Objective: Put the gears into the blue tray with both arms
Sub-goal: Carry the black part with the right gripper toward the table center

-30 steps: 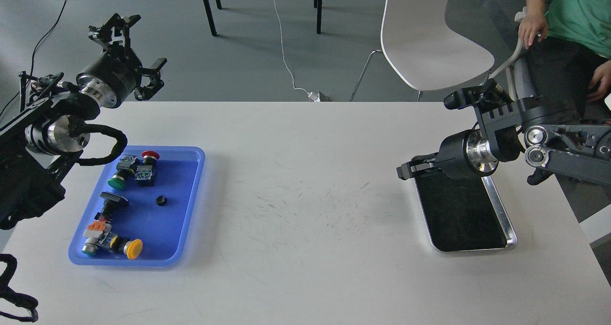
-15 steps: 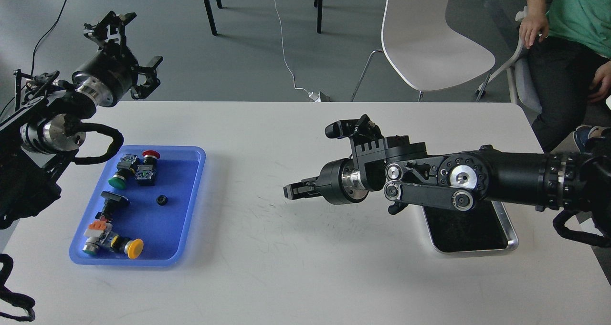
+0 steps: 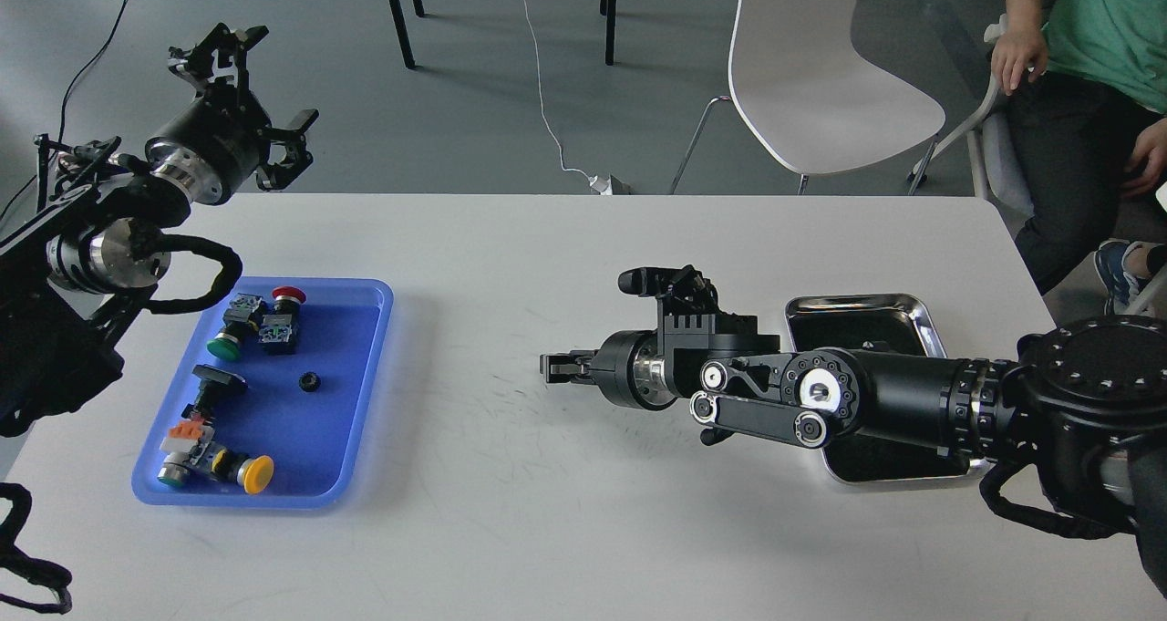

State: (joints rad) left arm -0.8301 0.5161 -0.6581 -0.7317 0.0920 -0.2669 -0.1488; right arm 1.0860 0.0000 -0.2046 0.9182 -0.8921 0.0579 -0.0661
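Nearest, the blue tray [image 3: 351,402] is lying flat on the left part of the white surface [image 3: 565,530], and it is holding several push-button switches [image 3: 214,464] with yellow, green and red caps. One gear [image 3: 308,383] is sitting on the tray's bare floor, apart from the switches, toward the right-hand side.

Further right, the right arm is reaching across the surface from the right edge, passing over the steel tray [image 3: 857,309], whose shiny far rim is showing behind it. The right claw [image 3: 554,367] is pointing left over the middle of the surface, well apart from the blue tray; its fingers are seen small and dark, so whether it is open, closed or carrying anything cannot be told.

Farther back on the left, the left claw [image 3: 251,92] is hanging raised beyond the surface's far edge, its fingers spread wide and gripping nothing.

Beyond that, a white chair [image 3: 821,83] is standing on the grey floor.
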